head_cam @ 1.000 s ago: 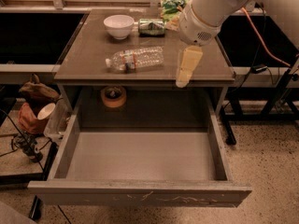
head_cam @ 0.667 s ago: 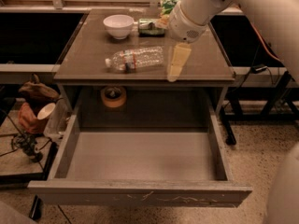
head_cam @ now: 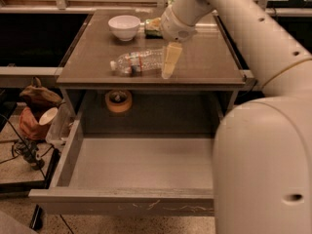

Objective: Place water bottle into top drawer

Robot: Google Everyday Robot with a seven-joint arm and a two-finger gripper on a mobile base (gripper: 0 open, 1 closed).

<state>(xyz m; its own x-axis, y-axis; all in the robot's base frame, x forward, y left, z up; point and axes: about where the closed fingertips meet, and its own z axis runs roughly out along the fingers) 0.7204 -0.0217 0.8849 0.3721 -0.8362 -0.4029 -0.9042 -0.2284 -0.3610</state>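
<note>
The water bottle (head_cam: 137, 61), clear crinkled plastic with a white cap pointing left and a red-and-white label, lies on its side on the brown table top (head_cam: 204, 65). My gripper (head_cam: 169, 65) hangs from the white arm and points down at the bottle's right end, still a little above it. The top drawer (head_cam: 141, 162) stands pulled wide open below the table, its grey floor bare and its scratched front panel (head_cam: 122, 202) toward the camera. My arm's large white body hides the drawer's right part.
A white bowl (head_cam: 124, 26) sits at the table's back left. A green can (head_cam: 153, 27) lies behind my gripper. A roll of tape (head_cam: 118, 101) rests under the table top. A brown bag and cables (head_cam: 34, 111) lie on the floor at left.
My gripper has moved left along the table, from the table's right side to the bottle's right end. The arm's body now fills the right foreground. The bottle has not moved.
</note>
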